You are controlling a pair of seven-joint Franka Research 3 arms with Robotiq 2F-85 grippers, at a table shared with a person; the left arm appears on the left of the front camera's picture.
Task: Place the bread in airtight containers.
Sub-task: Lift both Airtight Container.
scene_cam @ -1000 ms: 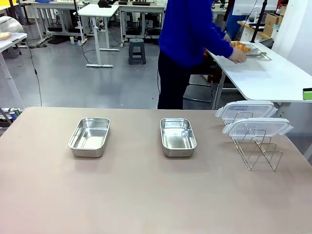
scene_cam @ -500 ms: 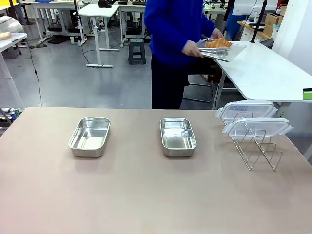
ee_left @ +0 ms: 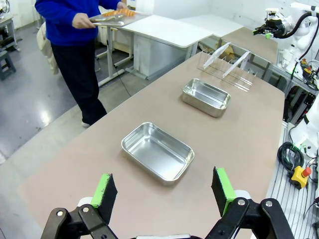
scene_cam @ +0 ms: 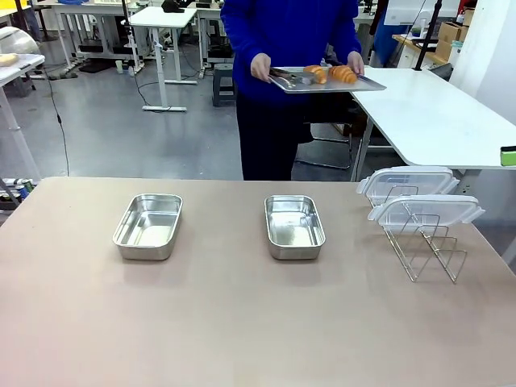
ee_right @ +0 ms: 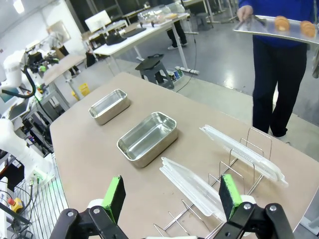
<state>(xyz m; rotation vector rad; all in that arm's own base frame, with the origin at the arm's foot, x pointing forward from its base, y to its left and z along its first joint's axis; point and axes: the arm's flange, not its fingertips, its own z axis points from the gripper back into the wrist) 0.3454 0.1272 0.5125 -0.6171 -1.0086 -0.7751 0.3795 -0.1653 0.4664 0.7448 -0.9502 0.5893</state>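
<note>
Front view: two croissants [scene_cam: 316, 73] lie on a tray [scene_cam: 367, 83] held by a person [scene_cam: 290, 32] beyond the far edge of the bench [scene_cam: 242, 322]. The left pan [scene_cam: 147, 226] and the centre pan [scene_cam: 294, 226], both bare inside, sit toward that edge. Two lids [scene_cam: 426, 210] lean in a rack [scene_cam: 435, 258] near the right edge.
Left wrist view: left gripper [ee_left: 163, 191] wide, holding nothing, above the bench.
Right wrist view: right gripper [ee_right: 172, 198] wide, holding nothing, above the rack.

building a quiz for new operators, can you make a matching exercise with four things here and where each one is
1 croissants
2 pans
3 lids
4 tray

a in the wire rack
b in the person's hands
c on the tray
d empty on the table

Pairs: 1-c, 2-d, 3-a, 4-b
</note>
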